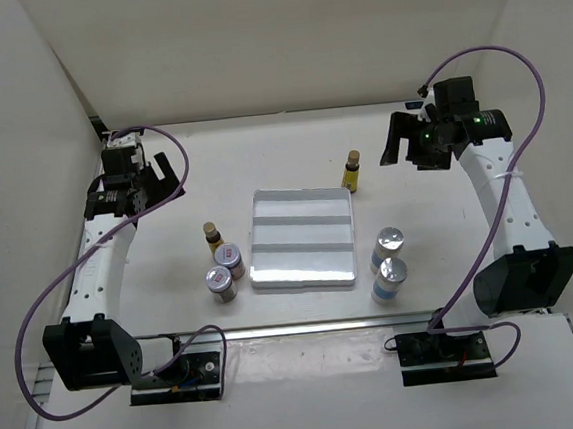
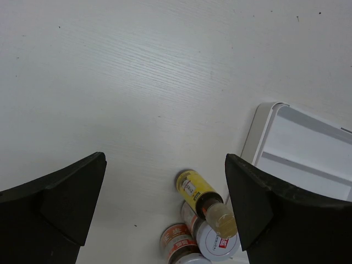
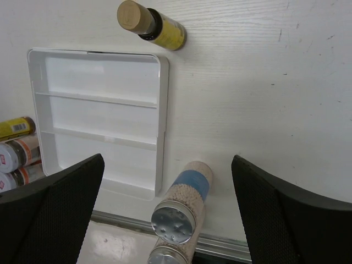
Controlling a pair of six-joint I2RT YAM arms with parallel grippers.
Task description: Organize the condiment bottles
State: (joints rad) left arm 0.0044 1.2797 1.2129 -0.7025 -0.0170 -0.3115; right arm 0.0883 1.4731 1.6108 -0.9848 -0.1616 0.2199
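- A white table (image 1: 261,156) is sitting inside plain white walls. A white ridged tray (image 1: 304,265) is lying flat near its middle and showing three long compartments.
- The left arm is reaching up the left side of the table with its elbow bent, and its wrist is hanging over bare surface beyond the left group of bottles.
- The left gripper (image 1: 168,175) is standing released, fingers spread wide and grasping nothing.
- The right arm is arching up the right side, its wrist hovering toward the far right corner and pointing inward.
- The right gripper (image 1: 394,142) is likewise standing wide apart, with nothing between its fingers.
- The far yellow bottle (image 1: 351,170) is standing just beyond the tray's far right corner.
- The near yellow bottle (image 1: 212,235) is standing left of the tray, with the first jar (image 1: 229,259) and second jar (image 1: 220,281) crowding just in front of it.
- The two blue bottles (image 1: 389,247) are standing close together right of the tray, one nearer than the other.
- The jars are wearing reddish labels with white lettering too small to read.
- The yellow bottles are carrying small print that I cannot make out.
- The clear bottles are showing a blue band over pale granules.
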